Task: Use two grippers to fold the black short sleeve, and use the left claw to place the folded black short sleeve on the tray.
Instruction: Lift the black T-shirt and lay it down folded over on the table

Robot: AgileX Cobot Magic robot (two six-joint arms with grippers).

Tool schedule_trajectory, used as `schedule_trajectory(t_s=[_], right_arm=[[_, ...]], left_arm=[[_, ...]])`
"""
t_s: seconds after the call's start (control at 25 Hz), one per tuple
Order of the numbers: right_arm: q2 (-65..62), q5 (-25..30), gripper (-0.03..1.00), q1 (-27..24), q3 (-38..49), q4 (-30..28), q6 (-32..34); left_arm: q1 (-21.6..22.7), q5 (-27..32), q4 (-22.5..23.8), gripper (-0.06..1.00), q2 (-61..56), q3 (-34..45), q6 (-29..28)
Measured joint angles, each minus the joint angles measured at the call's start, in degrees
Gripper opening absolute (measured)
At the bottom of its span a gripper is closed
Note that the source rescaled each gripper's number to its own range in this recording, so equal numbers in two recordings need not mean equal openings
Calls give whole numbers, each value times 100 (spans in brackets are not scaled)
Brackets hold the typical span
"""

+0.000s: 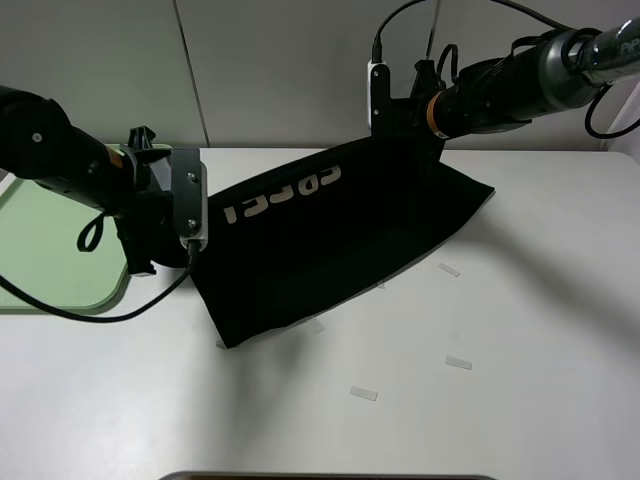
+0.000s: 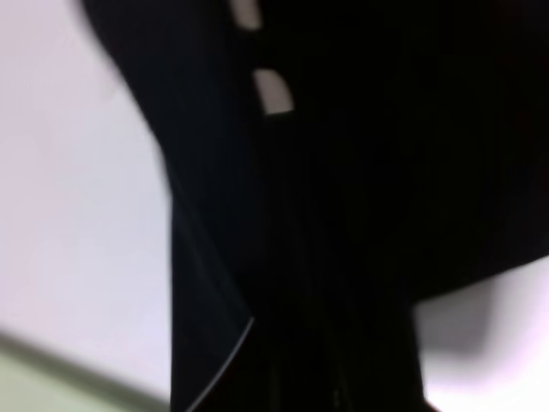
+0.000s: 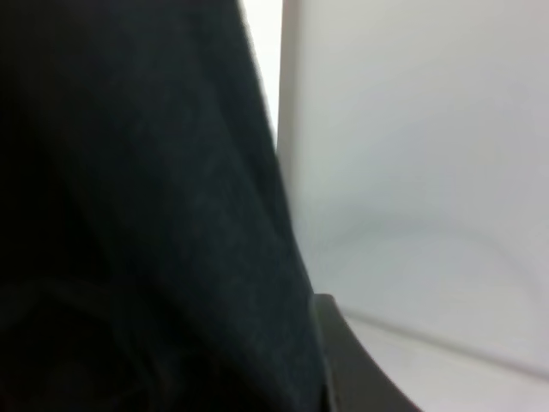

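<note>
Shirt (image 1: 320, 245), limp black, is gripped by left end effector (image 1: 193, 243) and right end effector (image 1: 405, 128).

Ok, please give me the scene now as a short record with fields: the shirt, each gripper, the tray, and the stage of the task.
shirt: black short sleeve, lifted and stretched between both grippers, cream letters showing
left gripper: shut on the shirt's edge, beside the tray
right gripper: shut on the opposite edge, near the wall
tray: pale green, at the left; shirt not on it
stage: folding; placing not yet done
</note>
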Motion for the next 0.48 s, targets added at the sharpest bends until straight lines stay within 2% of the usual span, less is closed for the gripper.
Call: schedule_trajectory(t_s=[0.2,0.28,0.48], right_arm=[[0,384,1,0,6,561,-477],[0,644,1,0,6,1155,-1126],[0,1132,1,-56,6,2148,-2120]], left_arm=[[-528,89,-264,0,0,0,-4],[-632,90,-507,0,0,0,-6],[-755,90,-968,0,0,-6,-12]])
